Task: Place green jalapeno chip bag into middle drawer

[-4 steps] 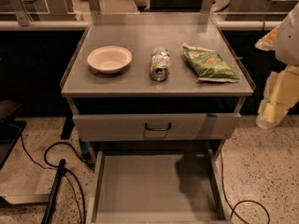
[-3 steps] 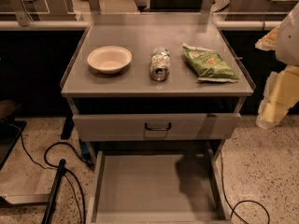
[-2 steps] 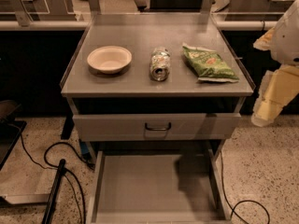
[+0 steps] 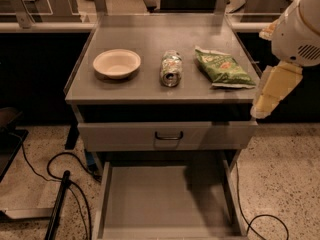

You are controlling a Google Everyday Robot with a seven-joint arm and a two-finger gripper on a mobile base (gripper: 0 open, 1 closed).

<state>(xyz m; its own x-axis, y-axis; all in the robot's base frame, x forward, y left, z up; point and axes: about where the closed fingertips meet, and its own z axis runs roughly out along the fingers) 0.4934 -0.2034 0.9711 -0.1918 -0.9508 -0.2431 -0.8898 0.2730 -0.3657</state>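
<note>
Hanging just off the grey worktop's (image 4: pixel 150 91) right edge, our cream plastic gripper (image 4: pixel 272 91) touches nothing; it is fully open. It has edged left since a second ago; all else lies unmoved. We see a round cream bowl (image 4: pixel 116 63), a crushed shiny can (image 4: pixel 171 69), then the crinkly green jalapeno chip bag (image 4: pixel 223 68) near the right edge. Below, the shallow grey metal middle drawer (image 4: pixel 150 199) stands pulled out.

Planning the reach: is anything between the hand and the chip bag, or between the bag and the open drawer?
Nothing visible. The hand hangs just right of the green jalapeno chip bag; the can lies on its far side. The middle drawer stands open below.
</note>
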